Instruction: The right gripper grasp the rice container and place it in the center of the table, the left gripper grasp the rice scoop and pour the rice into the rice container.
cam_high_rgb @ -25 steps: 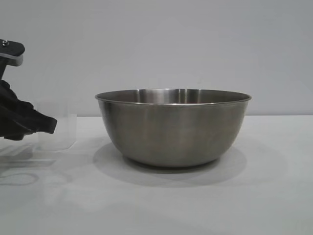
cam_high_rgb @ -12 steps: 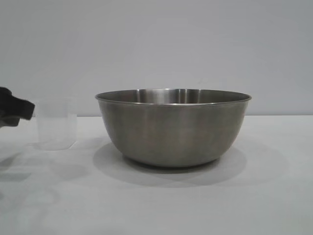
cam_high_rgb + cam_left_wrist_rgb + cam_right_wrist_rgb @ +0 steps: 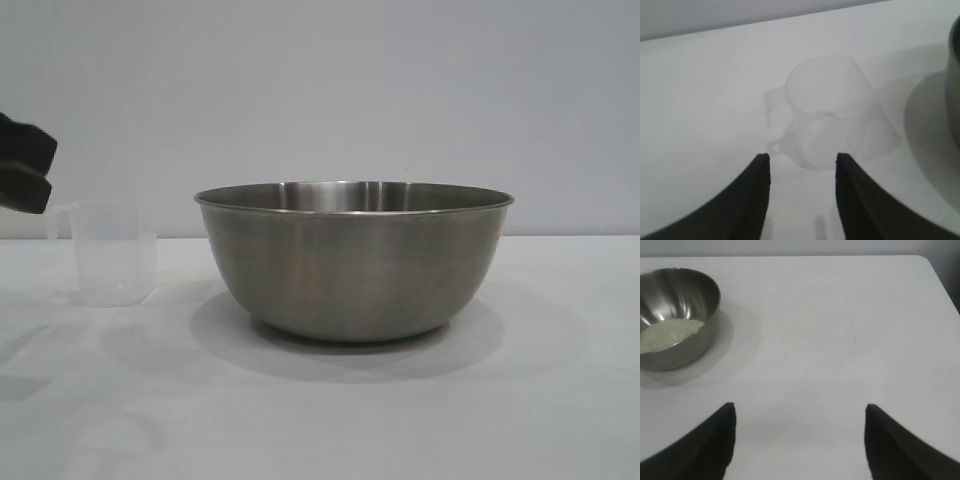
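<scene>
Exterior view shows the rice container [image 3: 355, 260], a large brushed-steel bowl with a rolled rim, standing upright on the white table [image 3: 400, 420] about midway between the left and right edges. Toward the left edge, apart from the bowl, the rice scoop [image 3: 113, 252] stands upright on the tabletop, a small clear plastic cup; from this level angle nothing can be made out inside it. The left gripper [image 3: 25, 165] shows only as a black tip at the left border, raised above the scoop's rim and not touching it. From the left wrist view, the left gripper [image 3: 802, 170] has its two black jaws parted with nothing between them; the rice scoop [image 3: 832, 112] sits on the table beyond the fingertips, clear of both, with its side handle [image 3: 774, 107] visible and the cup looking empty. A sliver of the rice container [image 3: 954, 70] and its shadow appears at that picture's edge, beside the scoop. From the right wrist view, the right gripper [image 3: 799, 440] hangs above bare table with its jaws spread wide and holding nothing, well apart from the rice container [image 3: 685, 335]. Inside the bowl lies the rice [image 3: 667, 334], a low pale heap covering part of the bottom. One rounded corner of the table [image 3: 922, 262] is visible beyond the gripper.
</scene>
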